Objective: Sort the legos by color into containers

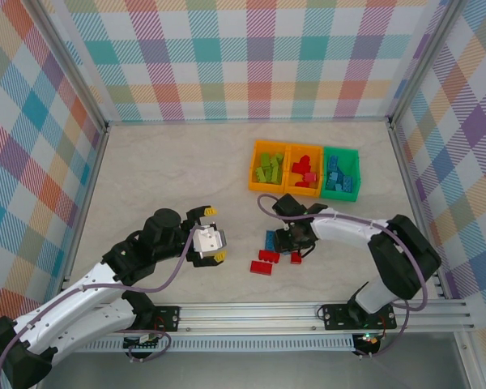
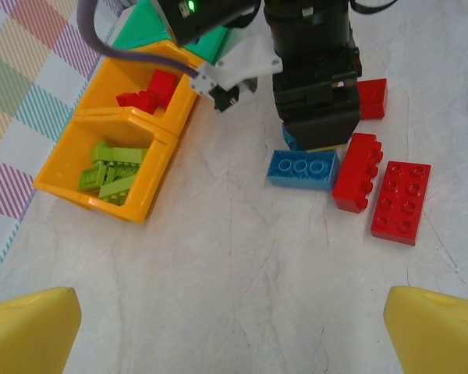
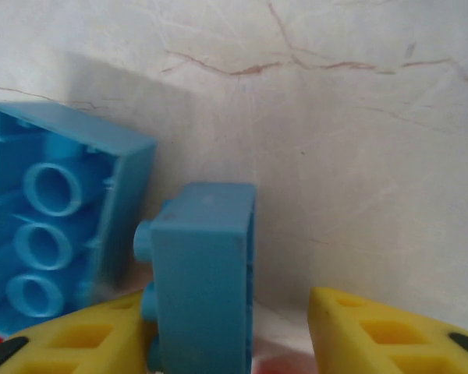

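- Your target is the small blue brick (image 3: 203,273). It stands on its side between the fingers of the right gripper (image 3: 226,315), on the table (image 3: 359,117) nearer than the bins.
- Its studs point at the upturned blue brick (image 3: 54,234) just beside it. Its long axis seems to run along the fingers rather than across them, so a squeeze would land on the narrow width.
- The right gripper is partly open and has hold of nothing yet. One finger (image 3: 86,335) looks to be touching the studded side. The other (image 3: 390,335) stands apart, with bare table showing between it and the brick.
- The brick is therefore off-centre in the jaws, and closing will likely slide it a little before it seats.
- The green bin (image 1: 357,182), which holds the blue pieces, lies far and right of this gripper. The right arm is plainly the nearer one.
- The left gripper (image 1: 215,233) hangs to the left, fingers spread wide and empty, well apart from the bricks.
- A red brick (image 2: 357,171) lies against the upturned blue brick, so mind it on the lift.
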Motion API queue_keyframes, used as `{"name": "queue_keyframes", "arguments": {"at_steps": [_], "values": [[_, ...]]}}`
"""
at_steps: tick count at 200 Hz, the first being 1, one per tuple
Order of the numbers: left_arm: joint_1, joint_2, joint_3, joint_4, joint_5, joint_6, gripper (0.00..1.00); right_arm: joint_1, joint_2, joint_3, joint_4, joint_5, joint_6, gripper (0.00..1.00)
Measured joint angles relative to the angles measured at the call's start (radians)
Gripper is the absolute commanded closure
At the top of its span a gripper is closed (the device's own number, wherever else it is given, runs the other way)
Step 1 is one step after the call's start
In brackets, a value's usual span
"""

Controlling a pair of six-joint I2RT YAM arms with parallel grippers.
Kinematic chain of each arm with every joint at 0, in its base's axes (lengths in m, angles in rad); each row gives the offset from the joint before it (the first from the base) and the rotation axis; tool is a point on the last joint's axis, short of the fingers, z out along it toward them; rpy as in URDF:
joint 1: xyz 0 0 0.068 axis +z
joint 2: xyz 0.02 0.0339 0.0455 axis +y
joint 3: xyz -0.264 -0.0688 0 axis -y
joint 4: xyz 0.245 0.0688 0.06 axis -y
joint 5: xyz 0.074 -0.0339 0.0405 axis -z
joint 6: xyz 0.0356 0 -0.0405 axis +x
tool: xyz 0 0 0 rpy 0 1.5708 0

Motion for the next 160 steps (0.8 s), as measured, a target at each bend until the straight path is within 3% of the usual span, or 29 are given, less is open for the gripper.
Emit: {"name": "queue_keyframes", "arguments": {"at_steps": [41,71,98,134,160], "values": [[0.000,0.000,0.000,0.000,0.000,0.001,0.00,-0.008,0.013,0.019,-0.029,0.021,0.009,0.78],[0.000,-0.001,0.000,-0.003,0.014,0.010,0.00,-0.008,-0.015,0.023,-0.023,0.035,0.008,0.82],[0.000,-0.009,-0.011,-0.001,0.027,0.015,0.00,-0.048,-0.129,0.042,-0.024,0.057,-0.002,0.86],[0.000,-0.006,-0.014,0.004,-0.005,-0.024,0.00,-0.275,-0.268,0.115,0.016,0.107,-0.070,0.87],[0.002,0.026,-0.002,0.004,-0.071,-0.102,0.00,-0.476,-0.240,0.172,0.071,0.120,-0.130,0.86]]}}
